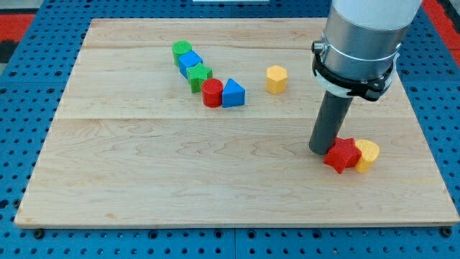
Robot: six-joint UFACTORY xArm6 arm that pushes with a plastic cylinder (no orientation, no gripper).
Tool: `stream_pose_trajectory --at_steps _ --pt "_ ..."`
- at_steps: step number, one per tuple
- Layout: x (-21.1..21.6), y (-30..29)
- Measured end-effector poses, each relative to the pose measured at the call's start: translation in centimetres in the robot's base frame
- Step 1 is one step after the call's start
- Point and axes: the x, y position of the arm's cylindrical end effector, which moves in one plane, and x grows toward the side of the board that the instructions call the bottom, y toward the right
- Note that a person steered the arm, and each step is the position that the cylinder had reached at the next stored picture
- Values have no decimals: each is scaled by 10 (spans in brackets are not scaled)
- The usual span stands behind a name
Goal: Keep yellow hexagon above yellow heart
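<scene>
Camera view: a pale wooden desk point(180, 180) lies on a blue perforated base; my arm comes down from the view's top right as a wide grey cylinder with a black collar, narrowing to a dark rod. My tip point(321, 150) rests on the desk at the view's right, touching or just beside the left edge of the red star-shaped block point(341, 155); the arm carries no pincer, only the rod, so nothing is spread or pinched.

The yellow heart point(366, 155) sits against the red star's right side, the two touching, near the desk's right edge; the yellow hexagon point(276, 79) stands alone, higher in the view and to the left of the heart, well apart from it and from my tip.

Further left a chain of blocks runs diagonally — a green cylinder point(182, 50) at its top-left end, then a blue block point(190, 62), a green block point(199, 75) of unclear shape, a red cylinder point(212, 93), and a blue triangular block point(233, 93) at its right end; each touches or nearly touches its neighbour.
</scene>
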Motion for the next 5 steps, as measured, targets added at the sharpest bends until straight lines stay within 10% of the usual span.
stream_pose_trajectory --at_steps 5 --pt "-184 21"
